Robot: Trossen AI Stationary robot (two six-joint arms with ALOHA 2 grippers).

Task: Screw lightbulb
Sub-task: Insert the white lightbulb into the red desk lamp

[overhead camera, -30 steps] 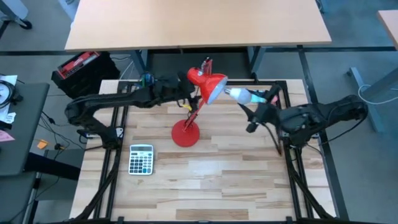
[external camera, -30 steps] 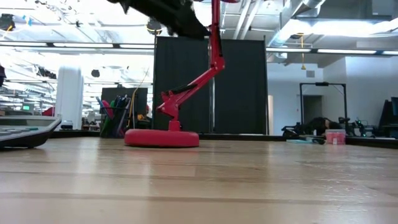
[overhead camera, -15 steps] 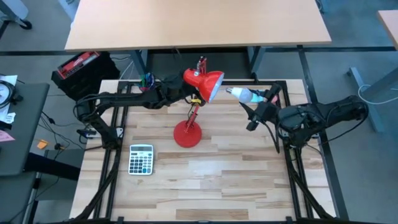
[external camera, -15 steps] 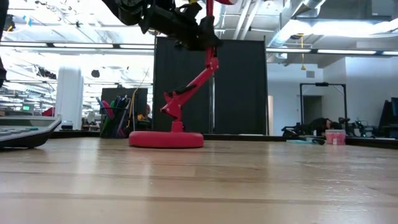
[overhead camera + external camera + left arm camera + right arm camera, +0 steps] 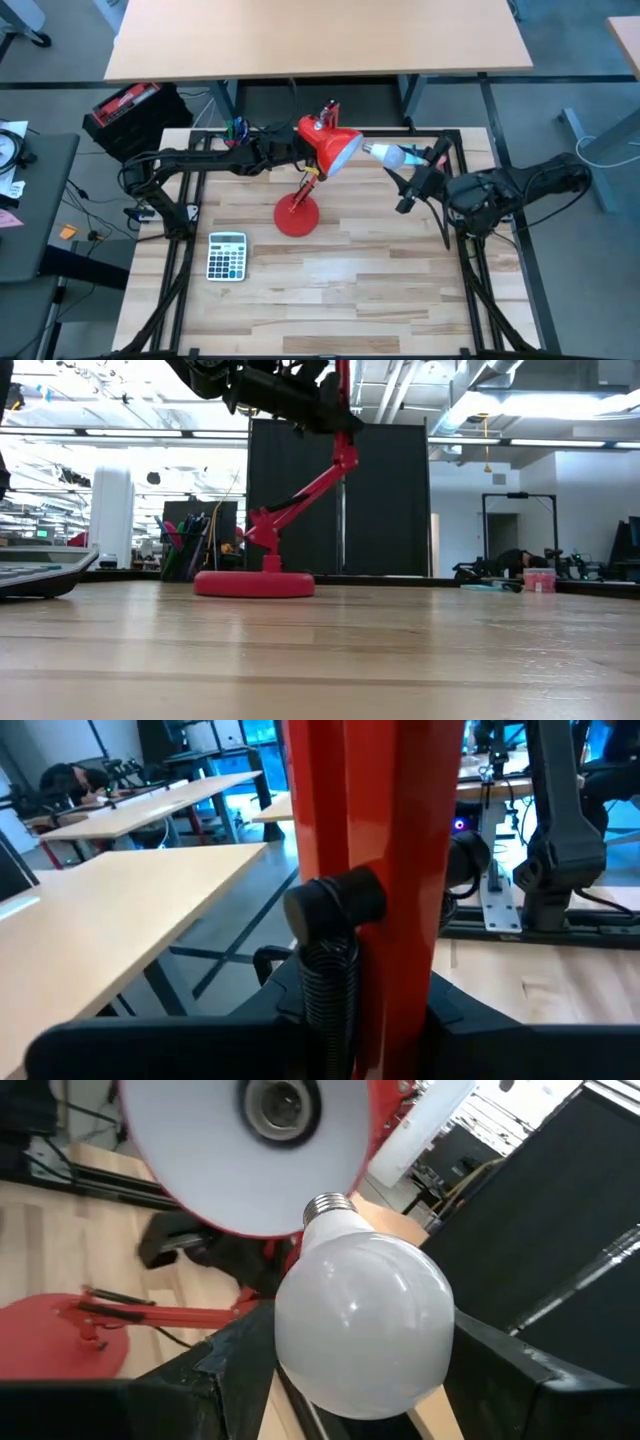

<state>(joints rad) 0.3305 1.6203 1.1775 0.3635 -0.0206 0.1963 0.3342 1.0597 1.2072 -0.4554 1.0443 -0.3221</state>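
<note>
A red desk lamp [image 5: 318, 160] stands on its round base [image 5: 297, 216], and its cone shade [image 5: 335, 146] opens toward the table's right. My left gripper [image 5: 303, 157] reaches in from the left, shut on the lamp's upright arm [image 5: 370, 840] behind the shade. My right gripper [image 5: 407, 158] holds the pale lightbulb [image 5: 383, 152] in the air just right of the shade. In the right wrist view the lightbulb [image 5: 365, 1325] points its screw end [image 5: 328, 1206] at the shade's white inside, below the socket [image 5: 283, 1102] and apart from it. My left gripper pinches the lamp's red upper arm [image 5: 345, 422] between its two fingers, a little below the shade. The fingers come in level from the table's left and lie across the arm. The lamp stays upright with its base [image 5: 255, 583] on the table. My right gripper pinches the bulb's round glass body [image 5: 300, 1350] between its two fingers [image 5: 225, 1365], one on either side. It comes in level from the table's right. The bulb is lifted clear and lies level, screw end toward the shade.
A white calculator [image 5: 227, 256] lies near the table's left edge, in front of the lamp. A black frame [image 5: 470, 250] rims the wooden top. Another pale table [image 5: 320, 40] stands beyond the far edge. Bare wood fills the near half.
My left gripper has come down and in against the lamp's upper arm and taken hold of it. The lamp has been nudged: its shade has swung a little and its base has slid slightly toward the table's left. My right gripper and the bulb have kept still.
</note>
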